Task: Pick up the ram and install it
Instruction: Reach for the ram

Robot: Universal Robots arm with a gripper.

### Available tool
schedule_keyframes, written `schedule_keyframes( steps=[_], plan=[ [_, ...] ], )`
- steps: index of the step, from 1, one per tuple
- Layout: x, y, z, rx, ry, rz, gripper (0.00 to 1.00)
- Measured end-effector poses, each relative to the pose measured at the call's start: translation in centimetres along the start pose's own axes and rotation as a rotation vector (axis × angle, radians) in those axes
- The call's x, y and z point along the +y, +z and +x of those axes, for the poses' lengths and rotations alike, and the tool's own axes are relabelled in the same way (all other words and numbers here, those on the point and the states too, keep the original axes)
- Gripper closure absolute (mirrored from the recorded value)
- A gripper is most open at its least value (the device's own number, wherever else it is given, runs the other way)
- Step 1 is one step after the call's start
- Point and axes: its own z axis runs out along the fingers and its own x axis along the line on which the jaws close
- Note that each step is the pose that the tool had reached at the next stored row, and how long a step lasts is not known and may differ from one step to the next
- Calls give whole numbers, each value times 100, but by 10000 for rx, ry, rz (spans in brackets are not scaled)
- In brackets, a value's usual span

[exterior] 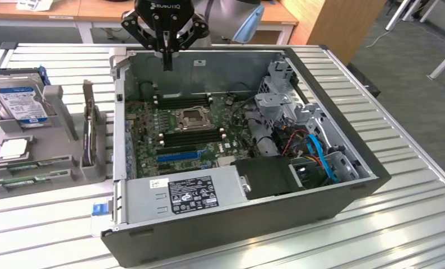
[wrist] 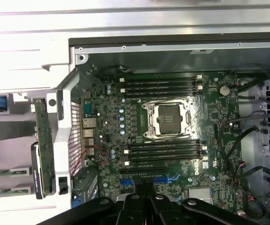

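The jaws, almost shut and holding nothing, hang at 12 o'clock over the case [exterior: 230,235], while the ram [exterior: 24,181] lies unpicked at 9 o'clock.

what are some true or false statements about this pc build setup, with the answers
1. The claw hangs over the open computer case. True.
2. Two green ram sticks lie in the grey tray beside the case. True.
3. The blue-labelled hard drive lies inside the case. False: it stands in the tray, outside the case.
4. The case is closed, with its side panel on. False: it is open and the motherboard shows.
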Motion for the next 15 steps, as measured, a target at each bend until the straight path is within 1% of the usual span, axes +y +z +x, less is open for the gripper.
schedule_keyframes(
  steps=[15],
  plan=[
    [-12,-4,171,0,0,0,86]
  ],
)
